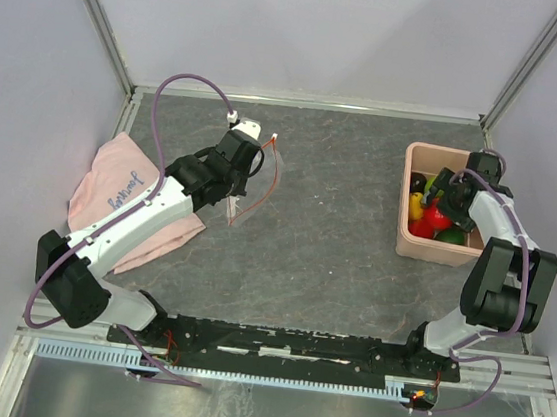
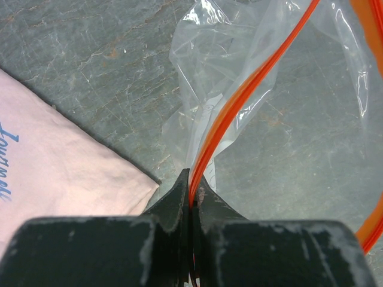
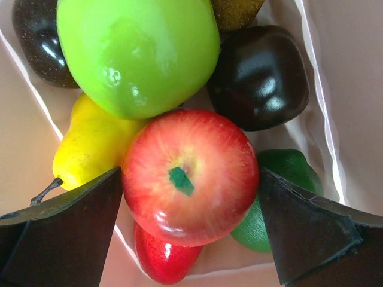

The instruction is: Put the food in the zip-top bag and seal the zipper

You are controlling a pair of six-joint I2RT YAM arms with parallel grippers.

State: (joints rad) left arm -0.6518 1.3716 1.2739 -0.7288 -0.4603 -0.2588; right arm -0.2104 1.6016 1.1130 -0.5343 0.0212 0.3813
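Note:
My left gripper [image 1: 240, 189] is shut on the red-orange zipper [image 2: 239, 101] of the clear zip-top bag [image 2: 287, 89] and holds the bag [image 1: 257, 181] up off the table, its mouth hanging open. My right gripper [image 1: 443, 195] is down in the pink bin [image 1: 405, 245] among the food. Its open fingers [image 3: 72, 233] are on both sides of a red apple [image 3: 190, 173] that lies on top of the pile. Around the apple are a green apple [image 3: 137, 54], a yellow pear [image 3: 84, 149], two dark purple fruits [image 3: 260, 78], a green fruit [image 3: 287, 170] and a red fruit [image 3: 164, 257].
A pink cloth [image 1: 124, 196] lies on the table left of the bag, under my left arm; it also shows in the left wrist view [image 2: 60, 167]. The bin stands at the right side. Grey walls and metal rails enclose the table.

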